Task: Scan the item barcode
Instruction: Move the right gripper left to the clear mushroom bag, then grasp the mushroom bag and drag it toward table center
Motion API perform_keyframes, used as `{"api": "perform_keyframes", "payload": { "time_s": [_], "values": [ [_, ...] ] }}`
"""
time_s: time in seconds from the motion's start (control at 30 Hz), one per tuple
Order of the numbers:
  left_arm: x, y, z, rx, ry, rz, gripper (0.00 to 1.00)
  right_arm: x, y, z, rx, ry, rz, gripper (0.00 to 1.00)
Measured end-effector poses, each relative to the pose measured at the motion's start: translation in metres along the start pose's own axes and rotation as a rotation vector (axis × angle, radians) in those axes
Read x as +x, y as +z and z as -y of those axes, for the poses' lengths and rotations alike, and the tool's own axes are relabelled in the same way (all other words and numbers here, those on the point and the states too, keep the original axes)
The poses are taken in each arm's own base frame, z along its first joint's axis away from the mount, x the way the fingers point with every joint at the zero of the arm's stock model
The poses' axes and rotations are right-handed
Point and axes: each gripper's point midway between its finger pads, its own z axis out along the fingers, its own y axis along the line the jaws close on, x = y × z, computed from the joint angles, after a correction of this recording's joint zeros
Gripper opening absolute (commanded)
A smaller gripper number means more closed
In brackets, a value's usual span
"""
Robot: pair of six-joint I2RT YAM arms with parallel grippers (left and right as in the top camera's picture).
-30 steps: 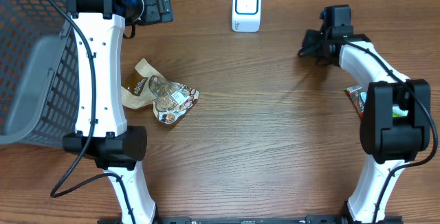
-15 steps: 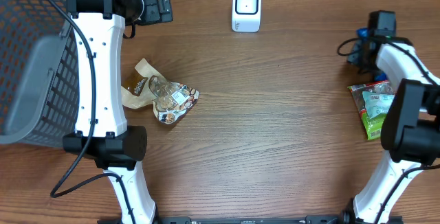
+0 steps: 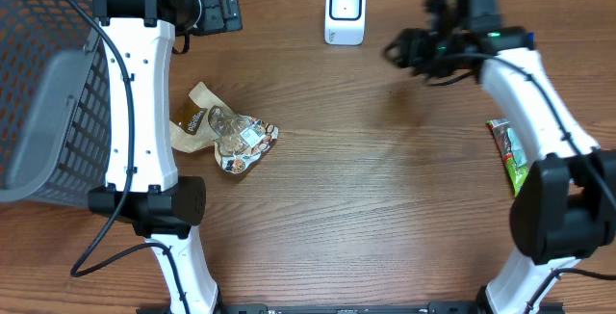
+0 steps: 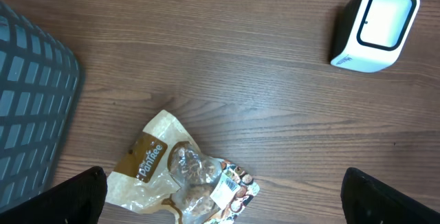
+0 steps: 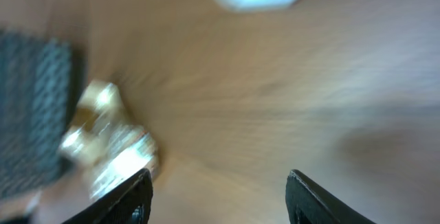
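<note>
Overhead shows you the snack packets (image 3: pixel 229 133) lying on the worktop (image 3: pixel 385 218) toward its left edge, about halfway between the far and near edges. A basket (image 3: pixel 48 92) sits further out on that side. The heap's long axis slants from far-left, where the tan pouch is, to near-right, where a clear packet carries a white label. That label may be the barcode, though it is too small to read. The scanner (image 3: pixel 345 11) stands at the middle of the far edge, well apart from the heap. Your left fingers (image 4: pixel 79 196) are spread wide with nothing in them. They hover near the far edge, and the heap lies just toward the near edge from them. Your right fingers (image 5: pixel 130 200) also stand apart and empty, though that wrist picture is blurred. They are up by the scanner on its right-hand side, with the heap far across toward the left edge. A green packet (image 3: pixel 507 155) lies with other packets by the right edge. If the heap is your item, the left arm is the nearer one. You should close across the slant, not along it.
</note>
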Motion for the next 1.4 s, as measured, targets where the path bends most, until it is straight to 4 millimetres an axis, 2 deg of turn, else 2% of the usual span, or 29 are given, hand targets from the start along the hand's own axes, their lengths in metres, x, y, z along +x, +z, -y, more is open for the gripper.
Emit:
{"api": "perform_keyframes", "payload": {
  "time_s": [0.13,0.37,0.7,0.93,1.2,1.27,1.33,1.4],
  "values": [
    [0.000,0.000,0.000,0.000,0.000,0.000,1.00,0.046,0.030,-0.036,-0.045,0.058,-0.141,0.66],
    [0.000,0.000,0.000,0.000,0.000,0.000,1.00,0.125,0.069,-0.063,-0.028,0.139,-0.333,0.72],
    [0.000,0.000,0.000,0.000,0.000,0.000,1.00,0.190,0.118,-0.123,-0.127,0.103,-0.347,0.70],
    [0.000,0.000,0.000,0.000,0.000,0.000,1.00,0.197,0.149,-0.155,-0.220,0.063,-0.274,0.63],
    [0.000,0.000,0.000,0.000,0.000,0.000,1.00,0.219,0.188,-0.159,-0.242,0.038,-0.265,0.62],
    [0.000,0.000,0.000,0.000,0.000,0.000,1.00,0.218,0.192,-0.160,-0.252,0.035,-0.250,0.55],
    [0.000,0.000,0.000,0.000,0.000,0.000,1.00,0.213,0.194,-0.162,-0.262,0.028,-0.222,0.41],
    [0.000,0.000,0.000,0.000,0.000,0.000,1.00,0.208,0.194,-0.163,-0.262,0.032,-0.200,0.31]
  ]
}}
